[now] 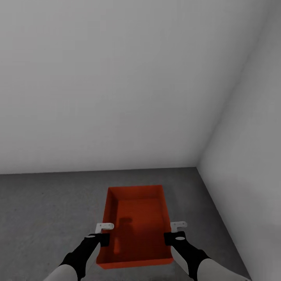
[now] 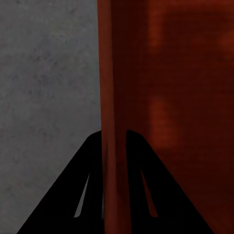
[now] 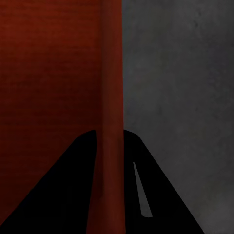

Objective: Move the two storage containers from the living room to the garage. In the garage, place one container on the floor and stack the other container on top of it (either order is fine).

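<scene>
An orange-red storage container [image 1: 134,224] sits low over the dark grey concrete floor [image 1: 47,210], near the corner where two plain grey-white walls [image 1: 117,78] meet; whether it touches the floor cannot be told. Its walls and flat bottom are bare of any label or writing. The left gripper [image 2: 114,141] is clamped on the container's left wall [image 2: 113,87], one black finger [image 2: 87,185] outside and one inside. The right gripper [image 3: 111,139] is likewise clamped on the right wall [image 3: 112,73], its fingers [image 3: 156,185] straddling the rim.
</scene>
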